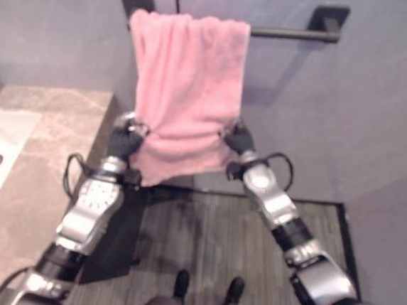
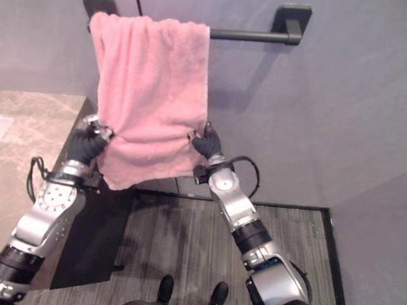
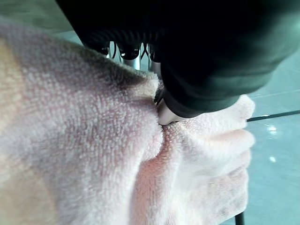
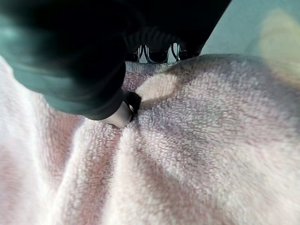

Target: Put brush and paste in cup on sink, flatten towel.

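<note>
A pink towel point(image 2: 150, 94) hangs bunched at the left end of a black wall rail point(image 2: 246, 35). The left hand point(image 2: 87, 142) and right hand point(image 2: 206, 143) each pinch a lower side edge; the free rail runs to the right.

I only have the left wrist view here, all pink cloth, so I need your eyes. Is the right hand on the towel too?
Observer: Yes. The right hand pinches the pink towel at its right edge.
Operator: And where is my left hand?
Observer: The left hand grips the towel's lower left edge, beside the stone counter.
Operator: Is the towel off the rail?
Observer: No. It hangs over the left end of the black towel bar.
</note>
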{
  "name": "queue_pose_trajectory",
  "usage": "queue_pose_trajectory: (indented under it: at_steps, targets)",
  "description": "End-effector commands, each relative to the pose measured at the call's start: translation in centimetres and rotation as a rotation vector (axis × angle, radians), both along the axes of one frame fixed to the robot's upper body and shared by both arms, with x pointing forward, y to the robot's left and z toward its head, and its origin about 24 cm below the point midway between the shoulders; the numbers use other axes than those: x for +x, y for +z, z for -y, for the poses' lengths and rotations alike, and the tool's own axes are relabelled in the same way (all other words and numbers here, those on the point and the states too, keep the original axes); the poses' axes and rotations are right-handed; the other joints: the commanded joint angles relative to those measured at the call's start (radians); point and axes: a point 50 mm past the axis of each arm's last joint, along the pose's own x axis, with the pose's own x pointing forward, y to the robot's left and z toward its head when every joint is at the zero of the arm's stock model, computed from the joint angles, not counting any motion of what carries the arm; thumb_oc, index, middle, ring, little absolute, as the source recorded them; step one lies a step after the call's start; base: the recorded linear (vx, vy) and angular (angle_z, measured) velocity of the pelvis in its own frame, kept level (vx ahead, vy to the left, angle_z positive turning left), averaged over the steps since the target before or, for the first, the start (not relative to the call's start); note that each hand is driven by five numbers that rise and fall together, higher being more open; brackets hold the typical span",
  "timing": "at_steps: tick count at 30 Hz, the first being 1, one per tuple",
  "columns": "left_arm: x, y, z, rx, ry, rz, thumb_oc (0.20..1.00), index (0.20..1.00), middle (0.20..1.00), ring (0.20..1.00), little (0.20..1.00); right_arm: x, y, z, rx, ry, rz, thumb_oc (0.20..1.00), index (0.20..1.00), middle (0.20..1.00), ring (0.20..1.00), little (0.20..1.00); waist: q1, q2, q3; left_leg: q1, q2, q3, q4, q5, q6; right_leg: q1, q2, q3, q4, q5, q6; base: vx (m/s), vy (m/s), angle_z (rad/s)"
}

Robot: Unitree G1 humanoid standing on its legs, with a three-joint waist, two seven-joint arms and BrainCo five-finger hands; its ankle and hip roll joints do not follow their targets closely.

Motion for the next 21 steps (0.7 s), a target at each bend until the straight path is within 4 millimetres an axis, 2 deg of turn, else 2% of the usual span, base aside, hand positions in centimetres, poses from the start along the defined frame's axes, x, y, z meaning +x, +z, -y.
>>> queue_pose_trajectory:
  at_steps: [1, 2, 5, 7, 10, 12, 14, 15, 16, 17, 20, 21]
  targets:
    - [-0.1, 3.1, 0.0, 0.051, 0.022, 0.169, 0.235, 0.235, 0.235, 0.235, 0.235, -0.3, 5.3, -0.3, 0.135, 0.002, 0.225, 0.2, 0.2, 0.2, 0.2, 0.2, 0.021, -0.019, -0.041, -0.01, -0.024, -0.012, -0.001, -0.06, 0.069, 0.074, -0.069, -0.055, 0.003, -0.059, 0.083, -0.02, -0.015, 0.04]
    - [0.5, 3.3, 0.4, 0.06, 0.039, 0.178, 0.203, 0.203, 0.203, 0.203, 0.203, -0.1, 5.5, -0.7, 0.124, 0.002, 0.231, 0.2, 0.2, 0.2, 0.2, 0.2, 0.021, -0.016, -0.046, -0.009, -0.024, -0.01, -0.001, -0.06, 0.068, 0.076, -0.068, -0.053, 0.003, -0.06, 0.082, 0.0, 0.0, 0.0]
    - [1.1, 4.2, 0.8, 0.059, 0.047, 0.211, 0.2, 0.2, 0.2, 0.2, 0.2, 0.1, 5.8, -0.5, 0.113, -0.011, 0.238, 0.2, 0.2, 0.2, 0.2, 0.2, 0.022, -0.013, -0.049, -0.008, -0.023, -0.008, -0.001, -0.06, 0.067, 0.078, -0.068, -0.052, 0.003, -0.061, 0.081, 0.0, -0.004, 0.02]
    - [1.2, 6.0, 1.2, 0.057, 0.053, 0.29, 0.2, 0.2, 0.2, 0.2, 0.2, -0.3, 7.9, -0.5, 0.135, -0.004, 0.32, 0.2, 0.2, 0.2, 0.2, 0.2, 0.018, -0.01, -0.055, -0.007, -0.025, -0.011, -0.001, -0.058, 0.066, 0.077, -0.069, -0.053, 0.003, -0.062, 0.081, 0.01, -0.016, 0.06]
    - [1.4, 6.7, 1.4, 0.052, 0.065, 0.322, 0.2, 0.2, 0.2, 0.2, 0.2, -0.3, 8.5, -0.5, 0.163, -0.011, 0.343, 0.2, 0.2, 0.2, 0.2, 0.2, 0.017, -0.009, -0.058, -0.007, -0.025, -0.012, -0.001, -0.058, 0.066, 0.078, -0.07, -0.054, 0.003, -0.063, 0.08, 0.0, -0.003, 0.01]
    - [1.6, 5.9, 1.7, 0.049, 0.061, 0.287, 0.2, 0.2, 0.2, 0.2, 0.2, -0.2, 7.8, -0.7, 0.17, -0.012, 0.314, 0.2, 0.2, 0.2, 0.2, 0.2, 0.013, -0.007, -0.057, -0.006, -0.025, -0.01, -0.001, -0.06, 0.067, 0.08, -0.07, -0.054, 0.003, -0.062, 0.079, 0.0, 0.0, 0.0]
    - [2.2, 3.4, 1.9, 0.069, 0.045, 0.174, 0.2, 0.2, 0.2, 0.2, 0.2, 0.6, 4.8, -0.4, 0.136, -0.046, 0.194, 0.2, 0.2, 0.2, 0.2, 0.2, 0.011, -0.001, -0.063, 0.001, -0.025, -0.007, -0.001, -0.062, 0.067, 0.087, -0.068, -0.052, 0.003, -0.064, 0.078, 0.0, 0.0, 0.0]
    - [2.2, 3.4, 1.9, 0.068, 0.045, 0.173, 0.2, 0.2, 0.2, 0.2, 0.2, 0.6, 4.8, -0.4, 0.136, -0.046, 0.194, 0.2, 0.2, 0.2, 0.2, 0.2, 0.011, -0.001, -0.064, 0.002, -0.025, -0.007, -0.001, -0.062, 0.067, 0.087, -0.068, -0.052, 0.003, -0.064, 0.078, 0.0, 0.0, 0.0]
    - [2.8, 2.7, 2.3, 0.092, 0.05, 0.132, 0.2, 0.2, 0.2, 0.2, 0.2, 0.8, 3.4, 0.0, 0.116, -0.07, 0.149, 0.2, 0.2, 0.2, 0.2, 0.2, 0.007, 0.004, -0.066, 0.007, -0.024, -0.007, -0.001, -0.062, 0.066, 0.093, -0.066, -0.051, 0.003, -0.068, 0.078, 0.0, 0.0, 0.0]
    - [2.9, 2.7, 2.4, 0.092, 0.049, 0.132, 0.2, 0.2, 0.2, 0.2, 0.2, 0.8, 3.4, 0.1, 0.116, -0.071, 0.149, 0.2, 0.2, 0.2, 0.2, 0.2, 0.008, 0.004, -0.065, 0.008, -0.023, -0.008, -0.001, -0.062, 0.066, 0.094, -0.066, -0.051, 0.003, -0.069, 0.077, 0.0, 0.0, 0.0]
    - [3.1, 3.8, 2.5, 0.066, 0.045, 0.174, 0.2, 0.2, 0.2, 0.2, 0.2, 0.5, 4.5, 0.0, 0.156, -0.059, 0.19, 0.2, 0.2, 0.2, 0.2, 0.2, 0.004, 0.009, -0.067, 0.011, -0.023, -0.011, -0.001, -0.062, 0.065, 0.095, -0.066, -0.052, 0.003, -0.071, 0.079, 0.0, 0.0, 0.0]
    - [3.1, 5.4, 2.6, 0.072, 0.062, 0.242, 0.2, 0.2, 0.2, 0.2, 0.2, 0.1, 6.8, -0.1, 0.166, -0.055, 0.288, 0.2, 0.2, 0.2, 0.2, 0.2, 0.003, 0.008, -0.071, 0.012, -0.023, -0.011, -0.001, -0.063, 0.066, 0.095, -0.066, -0.052, 0.003, -0.072, 0.079, 0.0, 0.0, 0.0]
